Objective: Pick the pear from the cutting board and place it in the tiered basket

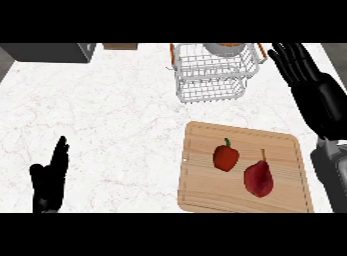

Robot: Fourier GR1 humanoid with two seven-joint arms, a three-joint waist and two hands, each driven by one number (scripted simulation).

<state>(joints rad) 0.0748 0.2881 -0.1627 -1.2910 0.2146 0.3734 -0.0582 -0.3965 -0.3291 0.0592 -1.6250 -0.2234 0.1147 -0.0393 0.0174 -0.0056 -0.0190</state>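
Pear (259,179) and pepper (225,156) on cutting board (205,195)

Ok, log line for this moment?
dark red pear: on wooden cutting board | right hand: open, beside white wire tiered basket | left hand: open, resting

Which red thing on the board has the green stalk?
The pepper, the rounder one on the left of the board. The pear beside it has a long thin brownish stalk.

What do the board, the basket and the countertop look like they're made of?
Board: seemingly pale wood, matte, with grain lines. Basket: thin white wire grid, probably coated metal. Countertop: white with faint reddish veins, marble-like, though it could be imitation.
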